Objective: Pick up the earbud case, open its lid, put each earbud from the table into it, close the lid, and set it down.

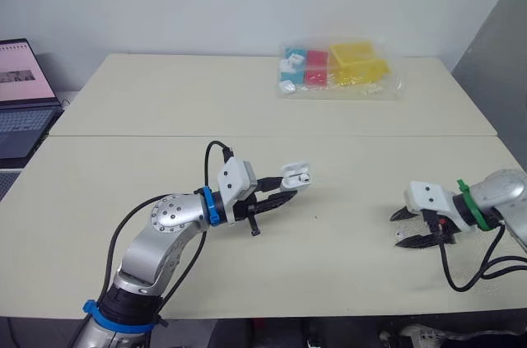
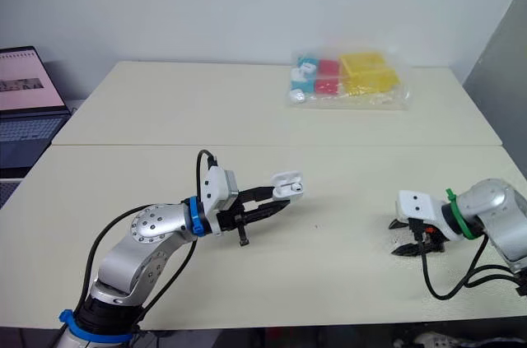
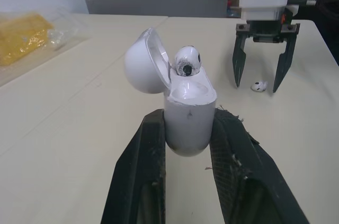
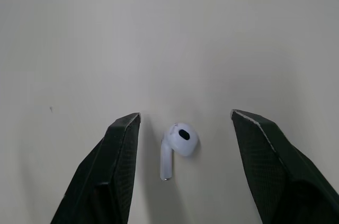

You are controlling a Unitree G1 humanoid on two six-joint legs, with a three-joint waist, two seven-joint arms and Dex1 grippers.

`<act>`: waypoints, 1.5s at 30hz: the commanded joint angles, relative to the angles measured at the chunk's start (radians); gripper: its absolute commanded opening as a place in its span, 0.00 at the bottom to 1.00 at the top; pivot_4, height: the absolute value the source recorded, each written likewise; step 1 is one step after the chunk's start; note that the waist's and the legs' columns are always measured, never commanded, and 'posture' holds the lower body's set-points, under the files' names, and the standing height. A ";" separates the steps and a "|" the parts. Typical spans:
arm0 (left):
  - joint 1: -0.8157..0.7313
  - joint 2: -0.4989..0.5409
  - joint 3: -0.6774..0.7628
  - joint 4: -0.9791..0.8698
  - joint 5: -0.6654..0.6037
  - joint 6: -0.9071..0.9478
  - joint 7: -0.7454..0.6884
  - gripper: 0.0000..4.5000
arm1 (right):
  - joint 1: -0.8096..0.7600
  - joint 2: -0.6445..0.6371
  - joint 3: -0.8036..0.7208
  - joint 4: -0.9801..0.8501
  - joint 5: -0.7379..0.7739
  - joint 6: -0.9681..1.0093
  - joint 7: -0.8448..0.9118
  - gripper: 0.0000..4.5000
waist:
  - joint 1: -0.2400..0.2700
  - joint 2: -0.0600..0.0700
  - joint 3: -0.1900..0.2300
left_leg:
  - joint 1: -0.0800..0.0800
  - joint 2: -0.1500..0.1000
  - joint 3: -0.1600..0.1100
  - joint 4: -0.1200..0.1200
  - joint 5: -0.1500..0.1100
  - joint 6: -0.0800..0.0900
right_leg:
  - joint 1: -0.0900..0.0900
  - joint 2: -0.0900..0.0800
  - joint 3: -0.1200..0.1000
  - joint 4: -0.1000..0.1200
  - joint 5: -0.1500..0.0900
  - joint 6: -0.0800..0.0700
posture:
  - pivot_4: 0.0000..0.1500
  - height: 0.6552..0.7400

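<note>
Earbud case (image 3: 188, 110), lid (image 3: 143, 68) swung open and one earbud (image 3: 187, 61) seated, is clamped by its body in the left gripper (image 1: 288, 192) above the table (image 1: 165, 93). The step in hand, judged to be picking up the second earbud (image 4: 180, 142), calls for a square descent and a gentle closure across the bulb, not the thin stem. Well right of the case, this earbud lies on the table, centred between the wide, empty jaws of the right gripper (image 4: 185, 117), touching neither.
</note>
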 commanded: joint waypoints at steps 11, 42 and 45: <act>0.004 -0.059 -0.023 -0.011 0.010 -0.035 0.027 0.18 | -0.038 -0.093 0.111 -0.273 -0.134 0.400 -0.134 0.64 | 0.001 0.000 0.000 | 0.000 0.000 0.000 0.001 0.000 0.000 | 0.000 -0.001 0.000 0.000 0.000 0.000 | 1.00 0.95; 0.006 -0.114 -0.045 0.033 0.048 -0.083 0.038 0.18 | -0.135 -0.024 0.276 -0.276 -0.203 0.543 -0.144 0.55 | 0.001 0.000 0.000 | -0.001 0.000 -0.001 0.000 0.000 0.000 | 0.000 0.000 -0.001 0.000 0.000 -0.001 | 1.00 0.95; 0.005 -0.113 -0.046 0.035 0.049 -0.086 0.037 0.18 | -0.135 -0.019 0.275 -0.274 -0.199 0.549 -0.144 0.35 | 0.001 0.000 0.000 | -0.001 0.000 -0.001 0.000 0.000 0.000 | 0.000 0.000 -0.001 0.000 0.000 -0.001 | 1.00 0.95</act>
